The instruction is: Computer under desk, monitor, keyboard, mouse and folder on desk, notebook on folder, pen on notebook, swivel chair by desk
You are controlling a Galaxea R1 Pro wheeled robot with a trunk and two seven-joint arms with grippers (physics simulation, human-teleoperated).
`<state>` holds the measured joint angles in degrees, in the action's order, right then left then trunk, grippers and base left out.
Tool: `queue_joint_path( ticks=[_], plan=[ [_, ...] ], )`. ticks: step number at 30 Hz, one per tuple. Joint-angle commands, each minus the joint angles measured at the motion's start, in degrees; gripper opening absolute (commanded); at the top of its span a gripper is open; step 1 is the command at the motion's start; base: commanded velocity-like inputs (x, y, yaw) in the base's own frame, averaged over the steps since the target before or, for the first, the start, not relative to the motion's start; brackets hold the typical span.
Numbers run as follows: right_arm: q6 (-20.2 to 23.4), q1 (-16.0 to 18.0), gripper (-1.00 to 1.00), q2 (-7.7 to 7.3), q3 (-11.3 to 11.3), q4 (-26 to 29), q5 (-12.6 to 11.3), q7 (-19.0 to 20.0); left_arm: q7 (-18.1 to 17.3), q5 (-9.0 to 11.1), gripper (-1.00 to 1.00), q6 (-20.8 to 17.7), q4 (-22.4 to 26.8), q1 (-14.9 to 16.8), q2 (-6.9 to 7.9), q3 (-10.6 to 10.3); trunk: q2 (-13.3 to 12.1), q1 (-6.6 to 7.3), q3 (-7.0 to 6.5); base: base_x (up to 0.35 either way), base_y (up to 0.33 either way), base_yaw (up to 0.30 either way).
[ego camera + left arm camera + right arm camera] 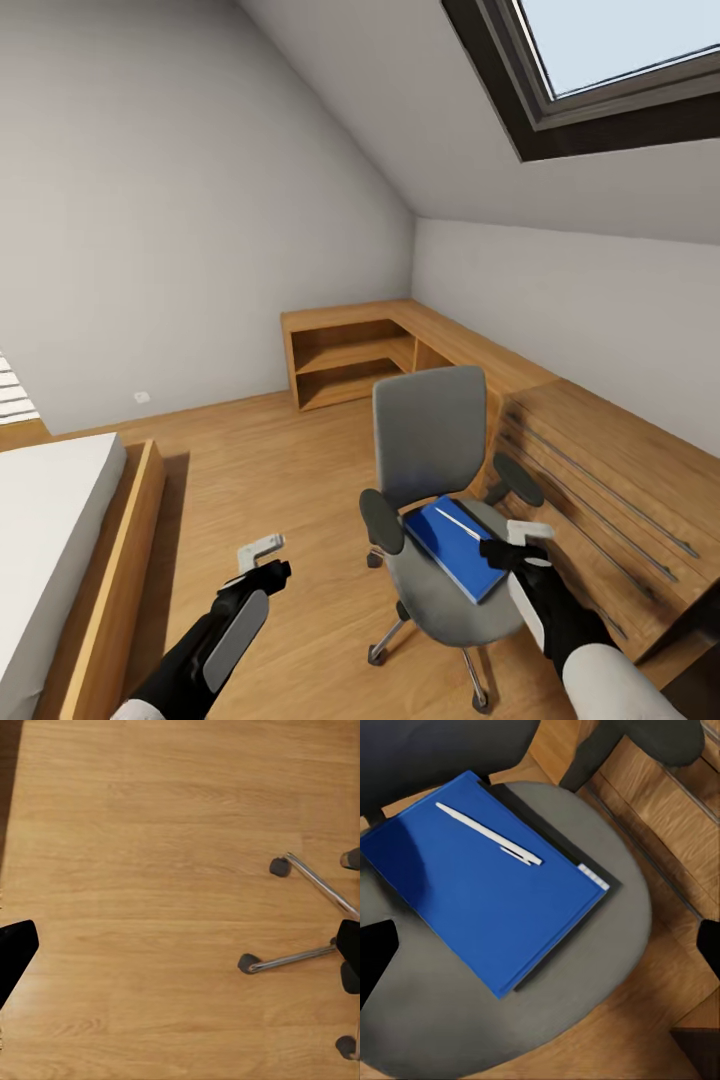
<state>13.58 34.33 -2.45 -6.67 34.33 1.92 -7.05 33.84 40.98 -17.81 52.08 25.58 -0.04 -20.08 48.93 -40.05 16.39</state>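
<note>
On the swivel chair (440, 500) seat one blue folder (484, 896) is seen, one white pen (487, 834) lying on it; neither is yet moved to a desk. Above its edge the right gripper (520, 545) is held open and empty. The left gripper (262, 560) is spread open over bare floor (150, 870).

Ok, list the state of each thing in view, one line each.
swivel chair: upright on the wood floor, beside the low wood cabinets.
folder: closed, flat on the chair seat.
pen: lying on the folder.
left gripper: empty, over bare floor.
right gripper: empty, fingers apart, above the seat's edge.
skylight: closed.
</note>
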Motion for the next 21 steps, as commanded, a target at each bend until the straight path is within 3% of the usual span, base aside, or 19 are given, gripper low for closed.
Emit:
queue_joint_path(
  ticks=[1, 6, 7, 11, 19, 21],
  plan=[
    [0.75, 0.06, 1.0, -0.03, -0.03, 0.16, 0.07, 0.04, 0.41, 0.29, 1.0, -0.21, 0.11, 0.07, 0.12, -0.13, 0.06, -0.01, 0.08, 0.0, 0.0, 0.0],
    [1.7, 0.2, 1.0, 0.01, -0.09, 1.64, -0.38, 0.36, 0.36, -0.05, 1.0, -0.31, 0.48, 0.24, 1.11, -0.38, 0.06, -0.01, 0.08, 0.016, -0.004, 0.0],
    [1.36, 0.14, 1.0, 0.3, -0.03, 1.67, -0.42, 0.26, 0.31, 0.04, 1.0, -0.11, 0.2, 0.26, 1.2, -3.25, 0.06, -0.01, 0.13, 0.245, -0.171, 0.131],
    [1.16, 0.13, 1.0, 0.52, 0.02, 1.47, -0.36, 0.35, 0.34, 0.0, 1.0, 0.12, 0.14, 0.26, 1.27, -5.23, 0.06, -0.01, 0.36, 0.261, -0.191, 0.16],
    [0.83, 0.04, 1.0, 0.44, 0.59, 0.92, 0.46, 0.82, 0.22, 0.05, 1.0, 0.27, 0.13, 0.26, 1.28, -5.4, 0.06, -0.01, 0.7, 0.266, -0.211, 0.11],
    [0.78, 0.04, 1.0, 0.37, 1.68, 0.92, 0.68, 1.09, 0.08, 0.06, 1.0, 0.3, 0.13, 0.26, 1.34, -5.4, 0.06, -0.01, 0.7, 0.264, -0.19, 0.002]
  ],
)
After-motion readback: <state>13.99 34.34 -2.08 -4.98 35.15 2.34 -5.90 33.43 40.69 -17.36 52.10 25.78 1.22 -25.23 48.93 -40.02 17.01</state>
